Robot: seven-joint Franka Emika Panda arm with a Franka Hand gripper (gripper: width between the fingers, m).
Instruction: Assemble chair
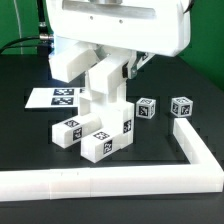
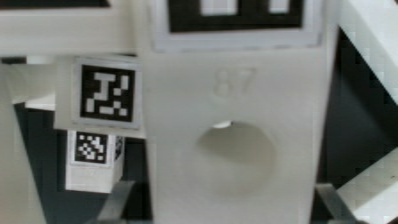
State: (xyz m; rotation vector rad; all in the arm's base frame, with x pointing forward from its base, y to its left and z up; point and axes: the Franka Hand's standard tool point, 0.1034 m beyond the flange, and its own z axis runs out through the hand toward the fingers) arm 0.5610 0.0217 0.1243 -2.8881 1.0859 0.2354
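From the exterior view, the gripper (image 1: 106, 72) is hanging directly over the chair parts and appears to be clamping a white slab (image 1: 112, 110). The slab's long axis is running roughly level above the notched blocks (image 1: 97, 145) on the desk (image 1: 30, 150).

In the wrist view, the slab (image 2: 231, 130) is sitting between the fingers, with a tagged part (image 2: 107, 95) just beside it.

Slab runs past the wrist view's edges — its top tag (image 2: 231, 15) cropped
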